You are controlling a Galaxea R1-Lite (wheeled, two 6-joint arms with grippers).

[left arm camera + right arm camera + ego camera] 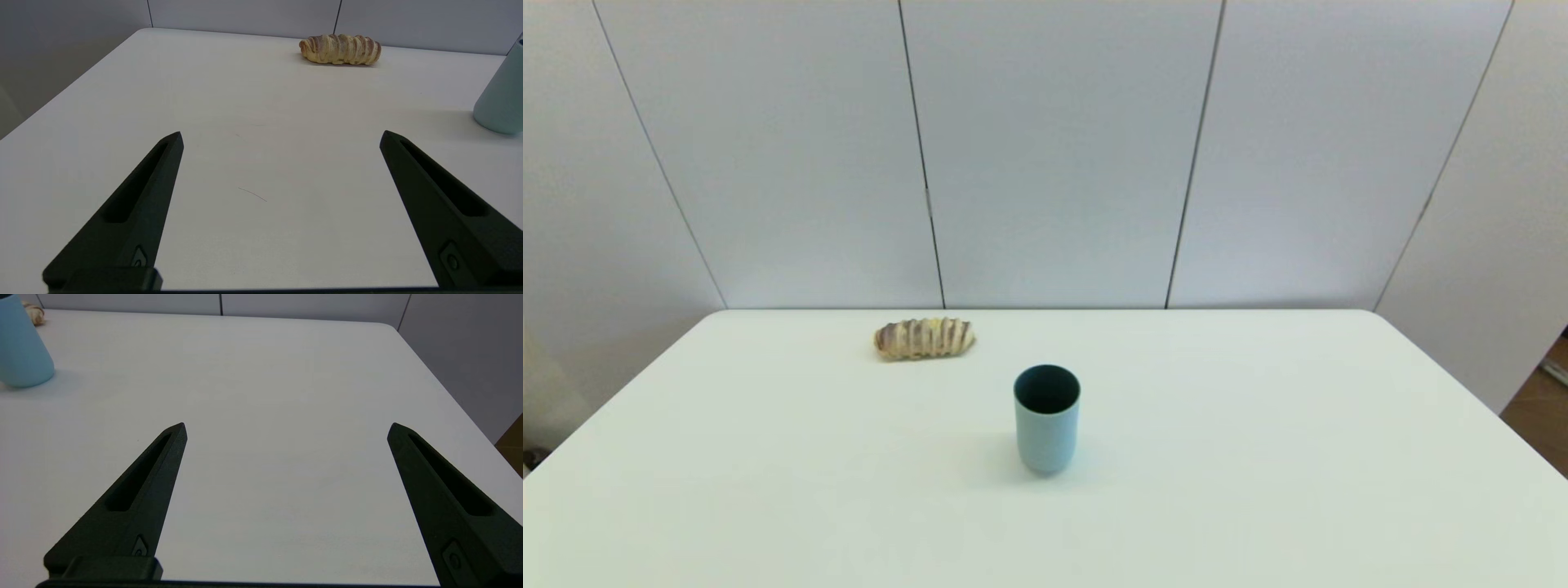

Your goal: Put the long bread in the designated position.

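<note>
The long bread (924,338) is a tan loaf with dark crosswise stripes, lying flat near the table's far edge, left of centre. The left wrist view shows the bread (340,49) well beyond my left gripper (281,138), which is open with nothing between its fingers. My right gripper (287,428) is open too, over bare table on the right side, and only one end of the bread (34,313) peeks out behind the cup there. Neither arm appears in the head view. The designated position carries no mark that I can pick out on the white tabletop.
A light blue cup (1046,418) stands upright near the table's middle, nearer to me than the bread and to its right; it also shows as the cup (500,98) and the cup (22,347) in the wrist views. Grey wall panels stand behind the white table (1258,457).
</note>
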